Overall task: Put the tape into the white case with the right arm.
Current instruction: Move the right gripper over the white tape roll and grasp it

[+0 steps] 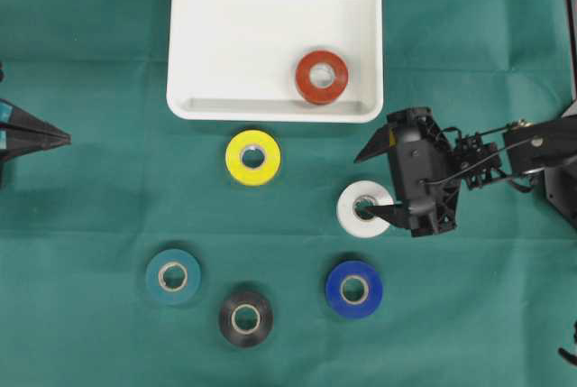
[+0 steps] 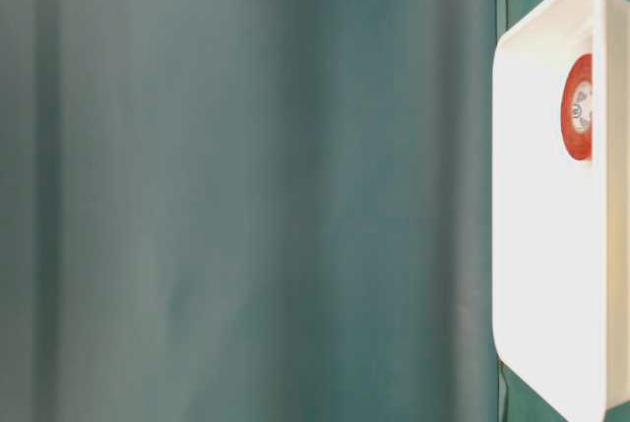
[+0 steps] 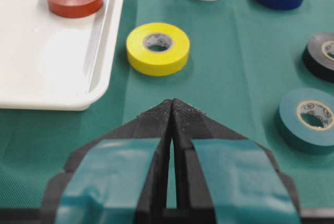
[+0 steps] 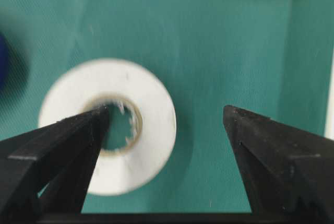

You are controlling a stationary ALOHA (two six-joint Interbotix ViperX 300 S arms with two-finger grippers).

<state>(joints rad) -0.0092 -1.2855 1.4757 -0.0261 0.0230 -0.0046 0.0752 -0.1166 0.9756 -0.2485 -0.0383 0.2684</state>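
1. Right pincer spread wide over the white tape, one finger tip at the roll's core hole, the other clear of its rim; nothing gripped.
2. White case at the far side of the green worktop, red tape lying inside, near its right end.
3. Yellow tape just outside the case; teal tape, black tape and blue tape nearer.
4. Left pincer pressed closed, holding nothing, well apart from the rolls.
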